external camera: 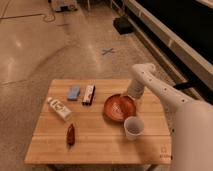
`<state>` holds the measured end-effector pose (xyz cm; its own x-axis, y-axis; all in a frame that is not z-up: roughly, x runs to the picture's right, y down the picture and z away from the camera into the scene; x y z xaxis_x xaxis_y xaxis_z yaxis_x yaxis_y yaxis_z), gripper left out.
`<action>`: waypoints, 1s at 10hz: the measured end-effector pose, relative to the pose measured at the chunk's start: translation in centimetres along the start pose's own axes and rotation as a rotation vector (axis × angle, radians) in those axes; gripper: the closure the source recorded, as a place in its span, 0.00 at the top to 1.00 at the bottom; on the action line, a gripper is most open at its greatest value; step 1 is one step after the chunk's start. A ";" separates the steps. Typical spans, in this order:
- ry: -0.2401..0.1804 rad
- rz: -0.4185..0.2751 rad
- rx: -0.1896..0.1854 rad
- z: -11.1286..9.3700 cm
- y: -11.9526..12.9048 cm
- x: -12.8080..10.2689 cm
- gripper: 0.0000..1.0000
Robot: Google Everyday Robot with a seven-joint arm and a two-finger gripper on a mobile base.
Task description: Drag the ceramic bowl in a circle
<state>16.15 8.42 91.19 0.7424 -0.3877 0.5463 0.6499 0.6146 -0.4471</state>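
Note:
The ceramic bowl [119, 107] is a shallow round orange-red dish with a darker rim, on the right half of the wooden table [100, 142]. My white arm reaches in from the right, and my gripper [131, 96] is at the bowl's far right rim, touching or just over it. A small white cup [133, 127] stands just in front of the bowl, close to its near rim.
On the table's left half lie a white bottle on its side [59, 108], a blue packet [74, 92], a dark and white snack bar [88, 94] and a small red item [71, 134]. A dark box [122, 24] sits on the floor beyond.

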 end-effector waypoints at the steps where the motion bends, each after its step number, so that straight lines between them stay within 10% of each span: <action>1: -0.004 -0.007 -0.005 0.2 0.0 -0.1 0.42; 5: -0.018 -0.035 -0.021 0.2 -0.3 -0.6 0.14; 10: -0.028 -0.017 -0.044 -1.0 3.8 2.0 0.11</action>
<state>20.28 9.23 89.89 0.7270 -0.3778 0.5733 0.6692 0.5768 -0.4684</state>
